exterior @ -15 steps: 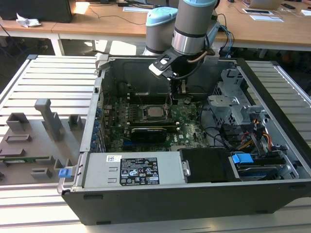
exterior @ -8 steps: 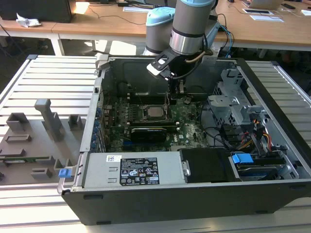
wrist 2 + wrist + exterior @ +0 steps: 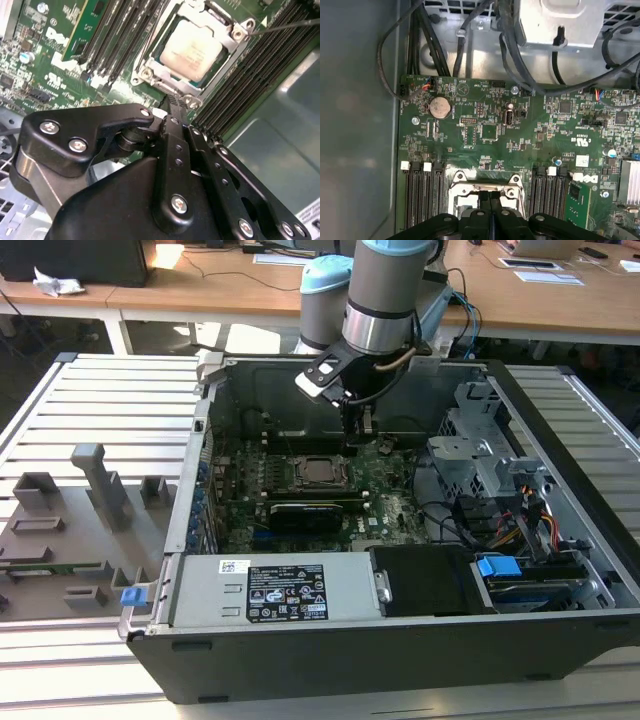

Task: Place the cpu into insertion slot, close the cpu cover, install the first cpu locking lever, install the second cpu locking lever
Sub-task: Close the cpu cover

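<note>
The cpu (image 3: 192, 46), silver-topped with a thin green rim, lies flat in the insertion slot (image 3: 320, 472) on the green motherboard. The silver cpu cover (image 3: 227, 47) lies down around it as a frame. A thin locking lever (image 3: 285, 25) runs out from one corner of the socket. My gripper (image 3: 174, 102) hangs just above the motherboard at the socket's edge, on the exterior view's right of it. Its black fingers are shut together with nothing visible between them. In the first wrist view the gripper (image 3: 490, 196) sits over the socket's silver frame (image 3: 462, 189).
Long black memory slots (image 3: 125, 35) flank the socket. The open case has a grey drive cage (image 3: 480, 440), loose cables (image 3: 520, 520) and a power supply (image 3: 260, 590) at the front. Grey fixtures (image 3: 70, 520) stand on the slatted table at the exterior view's left.
</note>
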{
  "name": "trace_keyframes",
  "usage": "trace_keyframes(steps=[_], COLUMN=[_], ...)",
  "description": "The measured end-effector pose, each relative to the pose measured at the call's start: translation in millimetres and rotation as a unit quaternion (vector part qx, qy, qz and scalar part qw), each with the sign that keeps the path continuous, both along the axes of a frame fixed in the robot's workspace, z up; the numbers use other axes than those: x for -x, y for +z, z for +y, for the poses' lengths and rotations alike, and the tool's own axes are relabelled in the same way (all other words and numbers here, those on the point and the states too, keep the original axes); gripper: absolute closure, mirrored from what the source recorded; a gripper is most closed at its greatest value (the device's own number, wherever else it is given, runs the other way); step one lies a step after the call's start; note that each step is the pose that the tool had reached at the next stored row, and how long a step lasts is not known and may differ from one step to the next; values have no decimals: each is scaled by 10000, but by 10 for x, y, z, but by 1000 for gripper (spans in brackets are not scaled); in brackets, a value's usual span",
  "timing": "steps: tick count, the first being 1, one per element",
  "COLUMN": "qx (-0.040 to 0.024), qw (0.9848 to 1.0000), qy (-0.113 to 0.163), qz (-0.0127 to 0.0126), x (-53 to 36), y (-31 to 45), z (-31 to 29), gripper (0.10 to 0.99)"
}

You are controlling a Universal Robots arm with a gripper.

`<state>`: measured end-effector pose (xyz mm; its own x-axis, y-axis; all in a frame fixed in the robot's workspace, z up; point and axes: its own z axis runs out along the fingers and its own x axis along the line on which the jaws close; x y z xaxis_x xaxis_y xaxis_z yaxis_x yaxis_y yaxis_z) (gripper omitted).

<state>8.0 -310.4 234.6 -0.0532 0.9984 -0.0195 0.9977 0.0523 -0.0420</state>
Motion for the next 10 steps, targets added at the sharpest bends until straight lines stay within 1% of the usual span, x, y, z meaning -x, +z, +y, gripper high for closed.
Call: trace_keyframes(steps=[1, 3, 5, 6, 8, 9, 10], qx=[0, 0, 0, 0, 1, 1, 0], qw=[10000, 10000, 10000, 10000, 10000, 10000, 10000], qy=[-1, -1, 0, 0, 0, 0, -1], qz=[0, 0, 0, 0, 1, 1, 0], x=[32, 139, 224, 295, 403, 494, 555], y=[-29, -98, -119, -131, -148, -163, -173], z=[0, 0, 0, 0, -1, -1, -1], gripper=[980, 980, 980, 980, 980, 980, 980])
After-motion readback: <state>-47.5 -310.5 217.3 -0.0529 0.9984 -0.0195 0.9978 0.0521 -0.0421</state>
